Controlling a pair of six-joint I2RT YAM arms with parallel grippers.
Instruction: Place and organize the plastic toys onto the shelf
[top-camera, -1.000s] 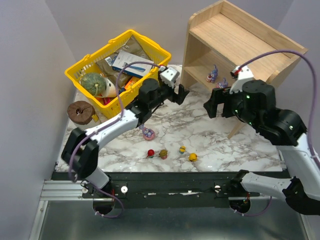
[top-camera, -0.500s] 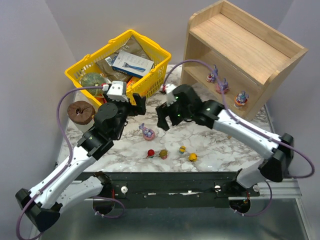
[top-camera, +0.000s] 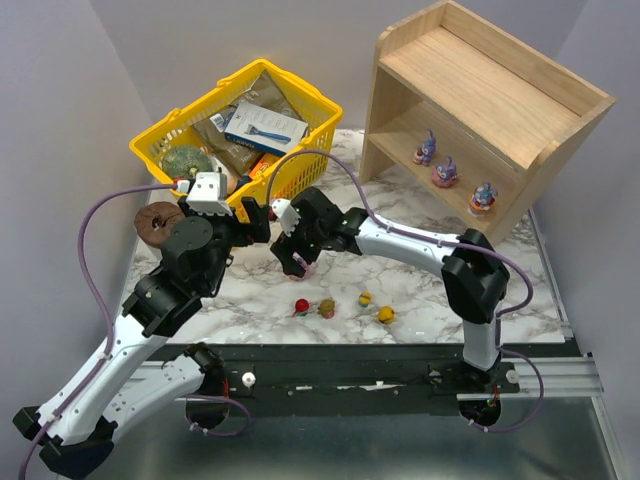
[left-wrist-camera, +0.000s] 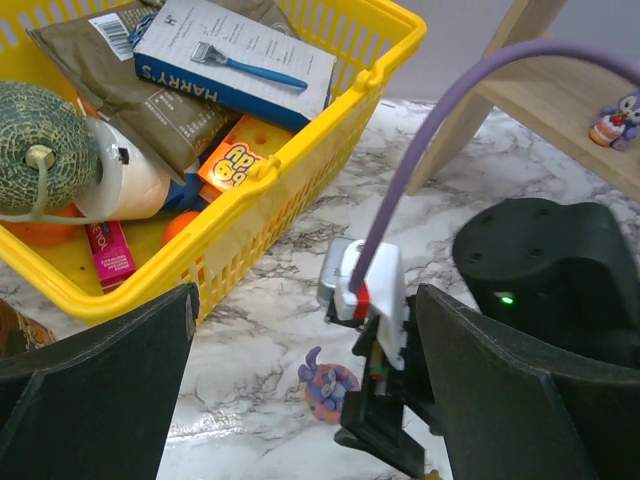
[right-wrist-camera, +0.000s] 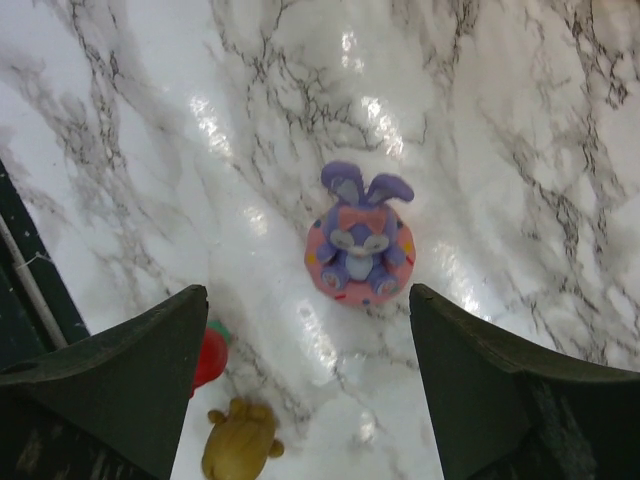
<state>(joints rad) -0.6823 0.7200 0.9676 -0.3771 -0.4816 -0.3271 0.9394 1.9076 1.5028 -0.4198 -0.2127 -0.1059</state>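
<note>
Right gripper (top-camera: 297, 262) is at centre of the top view, directly over the loose bunny (right-wrist-camera: 357, 250). Jaws wide; the bunny sits upright on the marble (right-wrist-camera: 500, 120), below the gap between the fingers (right-wrist-camera: 120, 380) and touching neither. Red toy (right-wrist-camera: 208, 355) and olive toy (right-wrist-camera: 240, 452) are lower left in the right wrist frame. Two yellow toys (top-camera: 386, 315) sit just right of those, lower centre in the top view. Left gripper (top-camera: 256, 218) is just left of the right one, jaws wide, nothing in them, near the basket (top-camera: 190, 112) corner. Shelf (top-camera: 480, 90) is upper right, with three bunnies (top-camera: 443, 172) in a row on the lower tier.
</note>
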